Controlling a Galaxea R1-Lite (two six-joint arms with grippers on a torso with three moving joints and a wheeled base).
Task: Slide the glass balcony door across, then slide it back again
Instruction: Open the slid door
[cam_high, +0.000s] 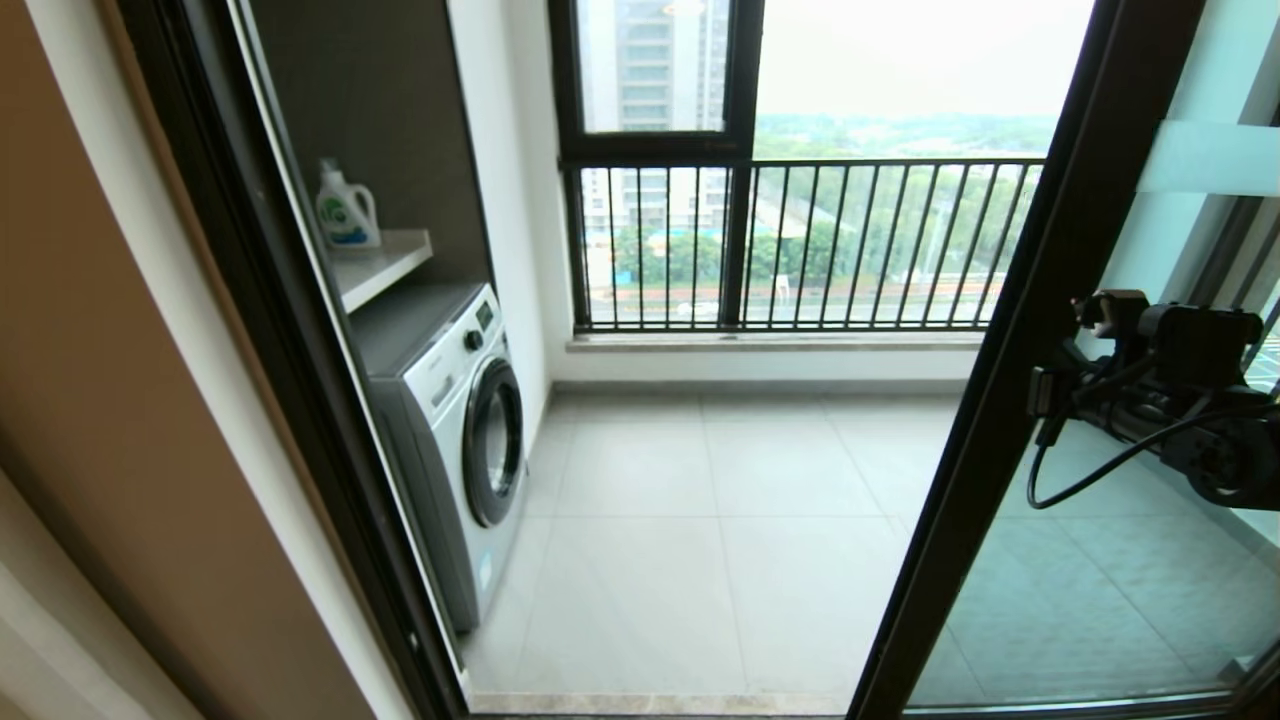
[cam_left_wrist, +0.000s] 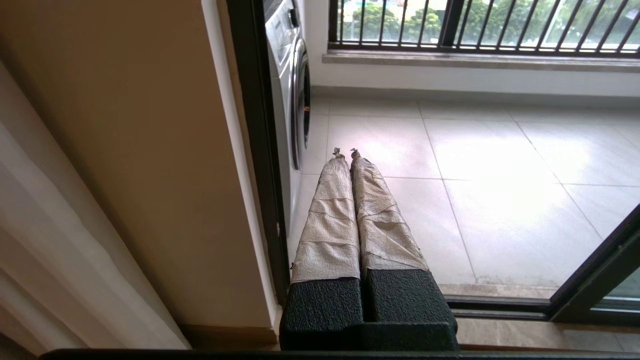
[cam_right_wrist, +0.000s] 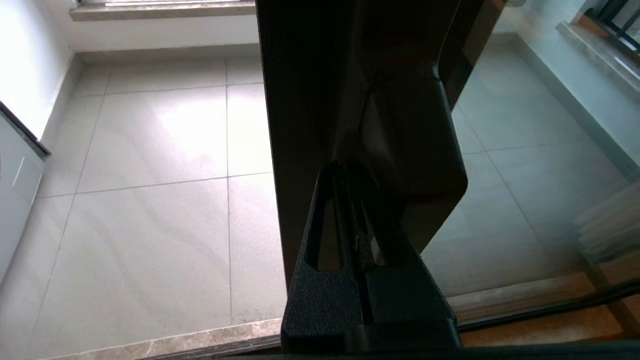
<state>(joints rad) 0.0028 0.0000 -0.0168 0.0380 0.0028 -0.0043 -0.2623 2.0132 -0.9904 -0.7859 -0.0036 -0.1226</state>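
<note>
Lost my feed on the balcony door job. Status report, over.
Right pincer shut, against the glass balcony door frame. Left pincer shut, idle near the washing machine. Doorway open, nothing blocking the track.

1. This is a home, seen at the doorway to a high-rise flat's laundry balcony.
2. A front-loading washing machine stands on the left, under a shelf holding a detergent bottle.
3. The balcony floor is laid with pale tiles.
4. At the far side, a window with black railing bars overlooks trees, roads and a tall apartment block.
5. A pale curtain hangs by the beige indoor wall.
</note>
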